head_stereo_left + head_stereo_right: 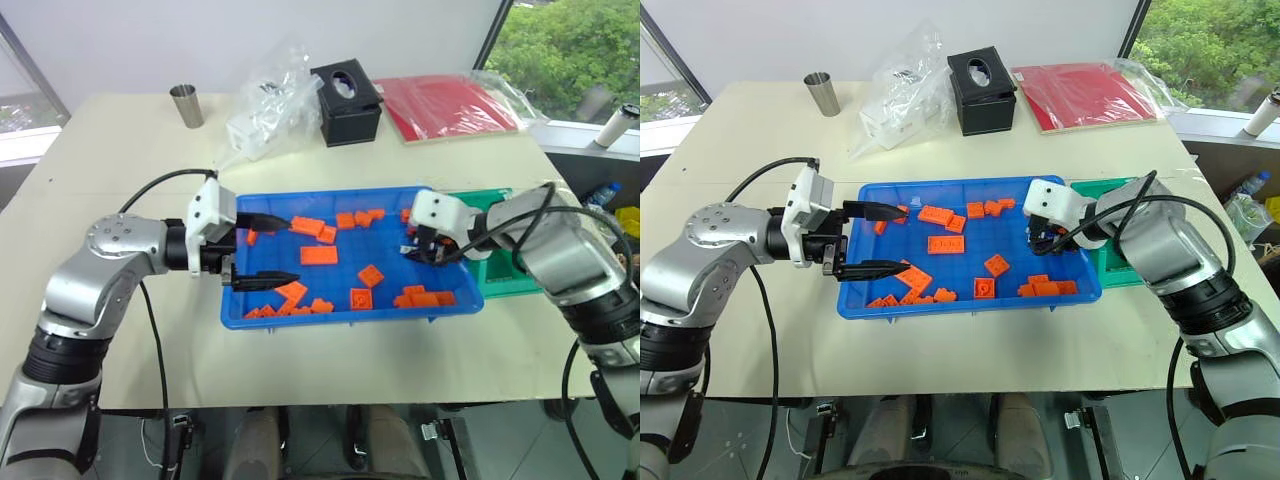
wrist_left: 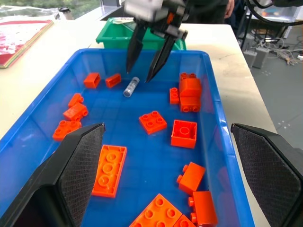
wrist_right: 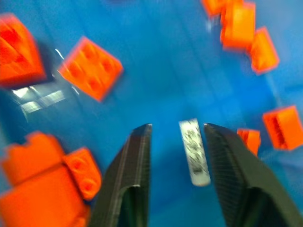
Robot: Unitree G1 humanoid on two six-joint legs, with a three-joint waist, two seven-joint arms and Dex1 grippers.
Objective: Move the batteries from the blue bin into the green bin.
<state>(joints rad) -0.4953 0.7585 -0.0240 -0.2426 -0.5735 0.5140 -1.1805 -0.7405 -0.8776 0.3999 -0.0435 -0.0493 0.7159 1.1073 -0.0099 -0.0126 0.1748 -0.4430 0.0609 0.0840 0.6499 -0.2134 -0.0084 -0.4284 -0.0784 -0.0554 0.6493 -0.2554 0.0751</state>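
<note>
Showing battery (image 3: 194,151) between parted right tool (image 3: 176,137) fingers, unclamped, wrist view.

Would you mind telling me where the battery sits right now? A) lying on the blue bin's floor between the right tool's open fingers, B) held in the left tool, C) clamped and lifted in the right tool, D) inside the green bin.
A: the battery lies loose on the floor of the blue bin, with the right tool straddling it, fingers apart and not closed on it.
</note>
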